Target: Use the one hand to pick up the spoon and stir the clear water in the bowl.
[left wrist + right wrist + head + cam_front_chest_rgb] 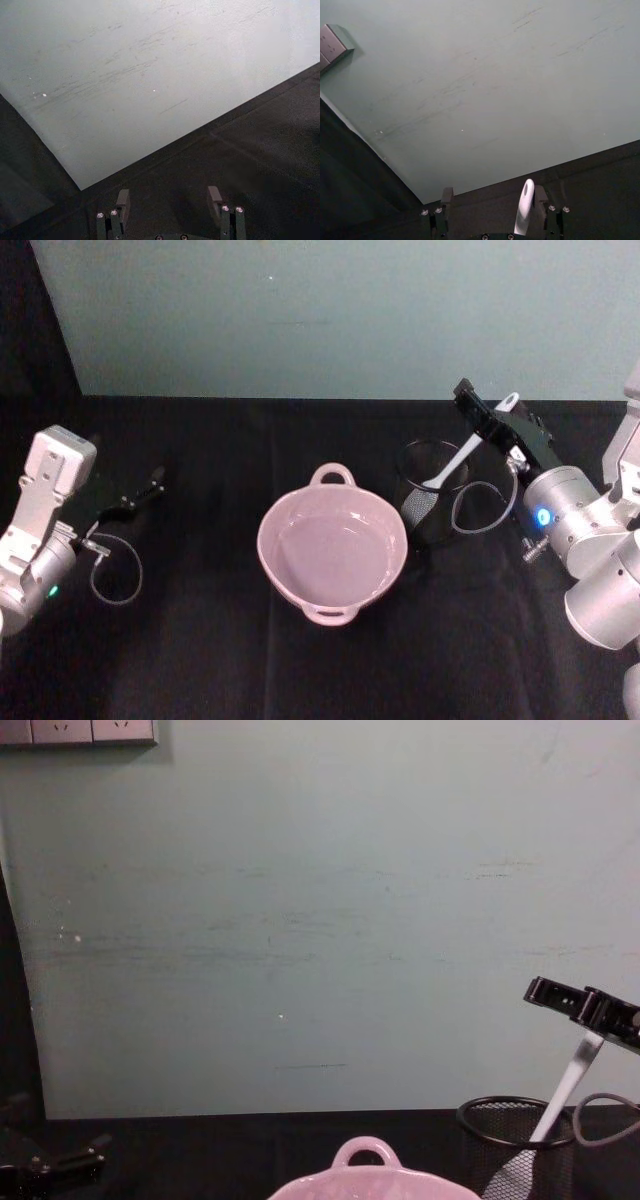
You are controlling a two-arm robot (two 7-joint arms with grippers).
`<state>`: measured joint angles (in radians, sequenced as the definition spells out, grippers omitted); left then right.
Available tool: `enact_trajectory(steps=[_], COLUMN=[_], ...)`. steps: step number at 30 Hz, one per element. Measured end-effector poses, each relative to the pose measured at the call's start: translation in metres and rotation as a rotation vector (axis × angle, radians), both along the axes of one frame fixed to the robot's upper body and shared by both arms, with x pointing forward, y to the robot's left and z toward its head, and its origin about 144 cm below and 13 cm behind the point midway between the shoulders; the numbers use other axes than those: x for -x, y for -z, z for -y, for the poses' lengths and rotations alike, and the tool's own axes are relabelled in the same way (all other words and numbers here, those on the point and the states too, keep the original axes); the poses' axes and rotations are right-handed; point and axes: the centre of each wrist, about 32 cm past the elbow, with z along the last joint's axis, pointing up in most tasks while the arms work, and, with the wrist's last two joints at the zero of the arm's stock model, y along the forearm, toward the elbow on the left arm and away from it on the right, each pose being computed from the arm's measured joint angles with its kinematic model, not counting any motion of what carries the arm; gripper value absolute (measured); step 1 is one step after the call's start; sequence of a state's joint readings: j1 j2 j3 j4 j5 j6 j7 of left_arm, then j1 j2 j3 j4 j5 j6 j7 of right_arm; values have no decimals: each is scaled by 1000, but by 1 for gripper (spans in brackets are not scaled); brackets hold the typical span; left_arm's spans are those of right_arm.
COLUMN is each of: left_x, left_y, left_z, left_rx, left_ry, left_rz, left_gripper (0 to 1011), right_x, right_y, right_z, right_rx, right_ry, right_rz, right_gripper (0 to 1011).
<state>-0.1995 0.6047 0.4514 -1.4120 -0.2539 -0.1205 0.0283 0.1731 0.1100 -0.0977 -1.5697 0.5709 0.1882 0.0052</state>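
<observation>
One pink bowl [333, 550] sits in the middle of the head view, on the black table [200, 660]. It has a small loop handle on its far rim and another on its near rim. Clear water lies in it, flat and low. In the chest view just the bowl's top edge shows at the bottom middle.

One black wire-mesh cup [428, 502] stands just to the right of the bowl. One white spoon [466, 455] leans in it — the flat blade is down inside the cup and the handle points up toward the upper right.

The right hand [492, 416] is in the upper right of the head view, above the cup. It is open around the spoon's handle; the end with the little hole sticks out past the fingers. In the right wrist view the white handle stands up beside one finger [541, 197].

The left hand [150, 483] rests at the left edge of the head view, low over the table, well apart from the bowl. Its fingers are spread with nothing between them.

There may be a white label on the right hand, but no writing can be read — it is too small.
</observation>
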Motion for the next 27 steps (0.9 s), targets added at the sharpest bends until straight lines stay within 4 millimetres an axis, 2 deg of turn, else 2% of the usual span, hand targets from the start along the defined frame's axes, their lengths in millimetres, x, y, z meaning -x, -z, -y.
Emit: enact_trajectory(steps=[6,11,15,27], left_x=[0,0,0,0], left_y=[0,0,0,0], left_z=[0,0,0,0], left_rx=[0,0,0,0], left_ry=[0,0,0,0], left_rz=[0,0,0,0], left_gripper=[1011,1011,1011,1011], right_x=[0,8,18,62], right_y=[0,-6,-10,-21], right_z=[0,1,4,19], right_rx=[1,18,31,124], right_ry=[0,-10,-25,-62], right_rz=[0,6,2,17], right_gripper=[1002,1003,1002,1003])
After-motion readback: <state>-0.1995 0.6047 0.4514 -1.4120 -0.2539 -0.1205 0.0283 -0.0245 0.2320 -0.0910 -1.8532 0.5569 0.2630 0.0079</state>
